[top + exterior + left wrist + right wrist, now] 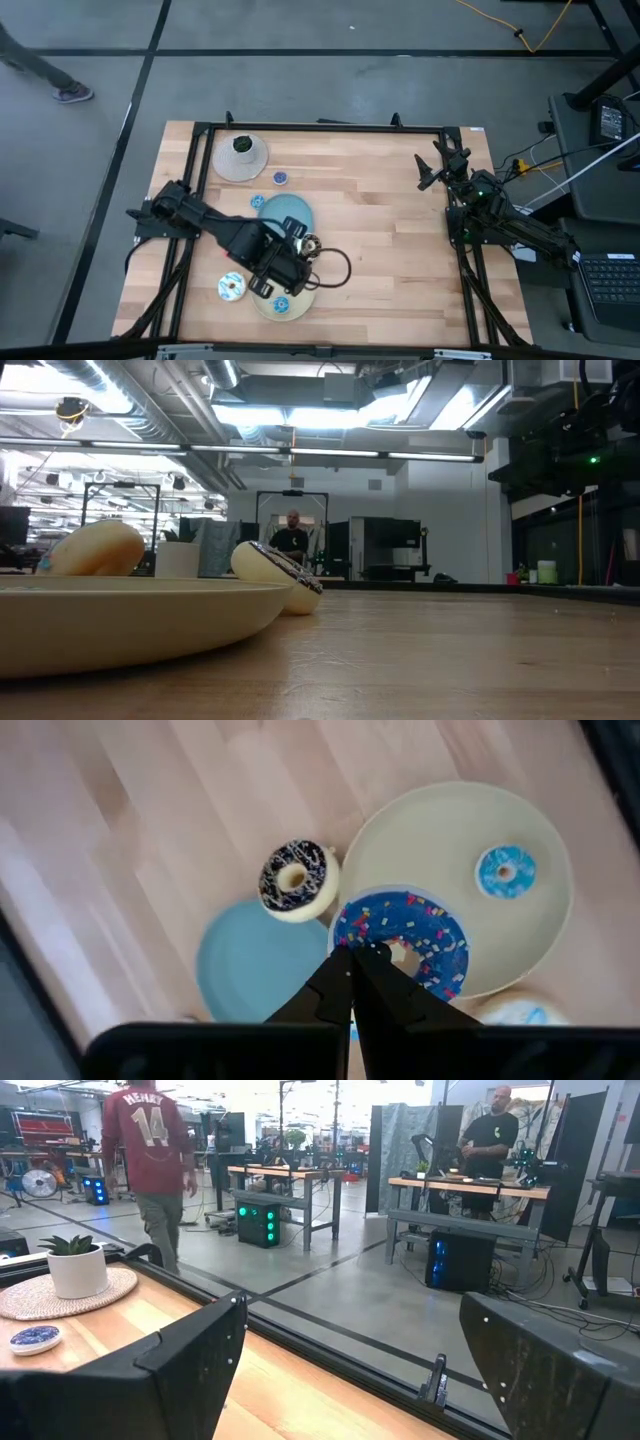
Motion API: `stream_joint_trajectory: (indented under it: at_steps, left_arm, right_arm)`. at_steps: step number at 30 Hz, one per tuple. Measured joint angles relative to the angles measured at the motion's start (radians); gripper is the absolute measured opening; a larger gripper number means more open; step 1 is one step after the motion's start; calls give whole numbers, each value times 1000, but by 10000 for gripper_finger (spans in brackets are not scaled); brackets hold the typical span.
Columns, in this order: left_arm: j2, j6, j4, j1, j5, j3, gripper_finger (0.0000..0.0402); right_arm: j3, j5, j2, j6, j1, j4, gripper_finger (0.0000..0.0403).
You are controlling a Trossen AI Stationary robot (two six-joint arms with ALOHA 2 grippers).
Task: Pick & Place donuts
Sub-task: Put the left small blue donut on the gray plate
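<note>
My left gripper [352,958] is shut on a large blue donut with coloured sprinkles [410,932], above the near-left part of the table [283,270]. Below it lies a beige plate [450,840] that carries a small blue donut [505,870]. A chocolate, white-sprinkled donut [297,880] lies on the wood between the beige plate and a blue plate [250,965]. A white-and-blue donut [231,287] lies left of the beige plate. Two small blue donuts [280,178] [258,202] lie farther back. My right gripper [350,1380] waits open at the far right [437,165]. My left gripper pinches the blue sprinkled donut by the ring's band [368,930] on the side nearest the fingers. The fingers [330,990] come from above, pointing down. The donut sits roughly flat below them, over the edge of the beige plate; whether it is clear of the plate cannot be told.
A potted plant on a round woven mat [240,157] stands at the far left corner. A black frame [330,127] borders the table. The middle and right of the wood [400,250] hold nothing. In the low view the beige plate [130,615] fills the near left. People stand in the room beyond.
</note>
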Motion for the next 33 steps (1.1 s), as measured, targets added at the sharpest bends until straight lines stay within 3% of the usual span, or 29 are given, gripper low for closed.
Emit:
stream_joint_trajectory:
  at_steps: [11,33]
  left_arm:
    - [36,213,0,-40,-6,0,2]
    - [214,215,87,-64,5,0,2]
  right_arm:
    - [0,0,0,0,0,0,365]
    - [0,0,0,0,0,0,365]
